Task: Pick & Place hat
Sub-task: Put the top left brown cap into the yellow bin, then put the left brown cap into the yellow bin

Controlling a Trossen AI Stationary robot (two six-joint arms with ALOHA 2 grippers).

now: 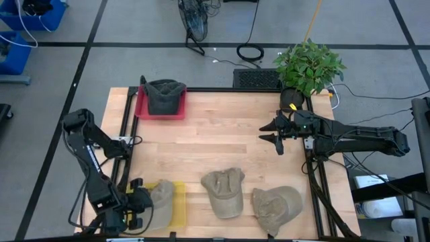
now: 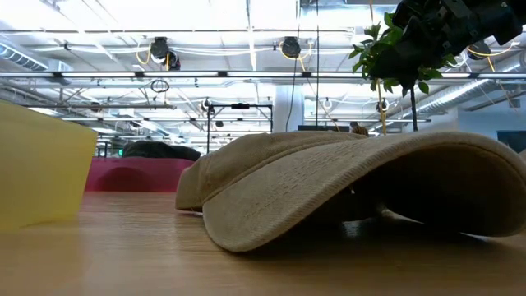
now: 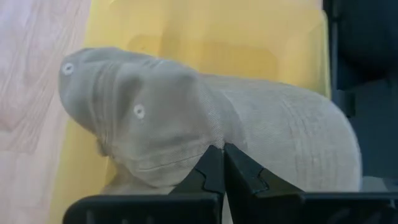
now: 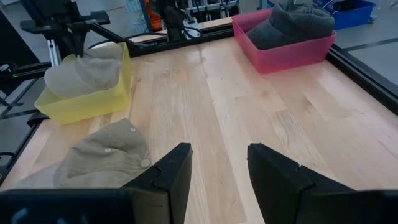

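Observation:
My left gripper (image 1: 142, 203) is at the table's near left corner, shut on a tan hat (image 1: 161, 202) that lies in the yellow bin (image 1: 179, 202). Two more tan hats rest on the wood near the near edge: one in the middle (image 1: 224, 191), one to its right (image 1: 277, 207). A dark hat (image 1: 164, 94) sits in the pink bin (image 1: 141, 107) at the far left. My right gripper (image 1: 271, 131) hangs open over the table's right side, clear of every hat; in its wrist view its fingers (image 4: 217, 168) stand apart above bare wood. My left gripper (image 3: 221, 163) pinches a fold of the tan hat's crown cloth (image 3: 205, 140) between its two shut fingers, below the eyelets. It comes slanting from above and from the table's left. The hat sits in the yellow bin (image 3: 205, 37), its top above the rim.
A potted plant (image 1: 309, 66) stands at the far right corner, just behind my right arm. Black frame rails (image 1: 124, 128) run along the table's left and right edges. Bare wood (image 1: 215, 138) lies open across the middle of the table.

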